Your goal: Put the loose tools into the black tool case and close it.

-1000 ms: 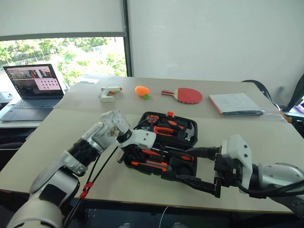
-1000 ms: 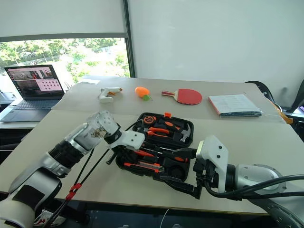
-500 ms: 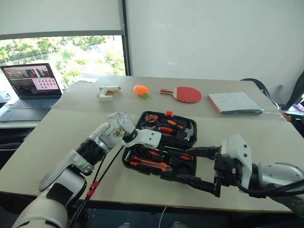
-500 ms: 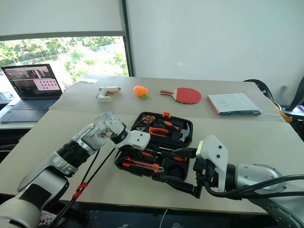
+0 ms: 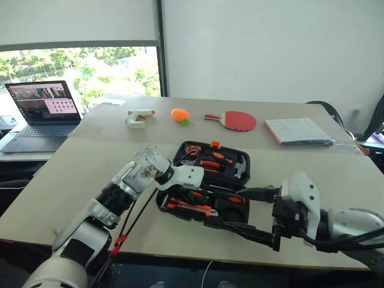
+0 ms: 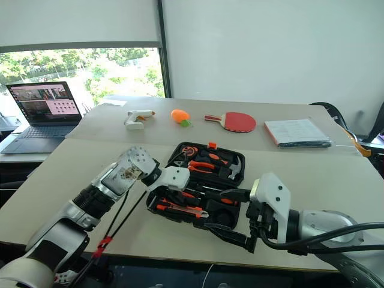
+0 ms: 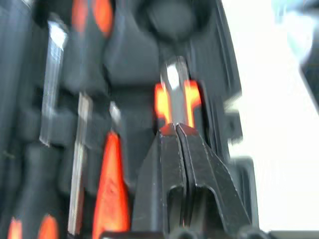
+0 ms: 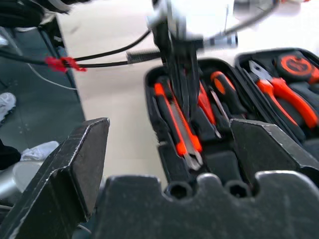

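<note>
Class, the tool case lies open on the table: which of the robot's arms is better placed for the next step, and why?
Probably left: the left gripper, shut, hangs over the black tool case's tool slots, while the right gripper, open, waits at its right edge.

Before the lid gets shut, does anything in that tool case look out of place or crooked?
Nothing stands out. The case lies open and flat on the table, its tools seated in their slots. The shut left hand hovers over the utility knife, which lies straight in its slot.

Far across my desk [image 5: 72, 174]: open laptop [image 5: 41, 115], white glue gun [image 5: 138, 116], orange toy [image 5: 179, 114], red paddle [image 5: 235, 120], booklet [image 5: 297, 130].
</note>
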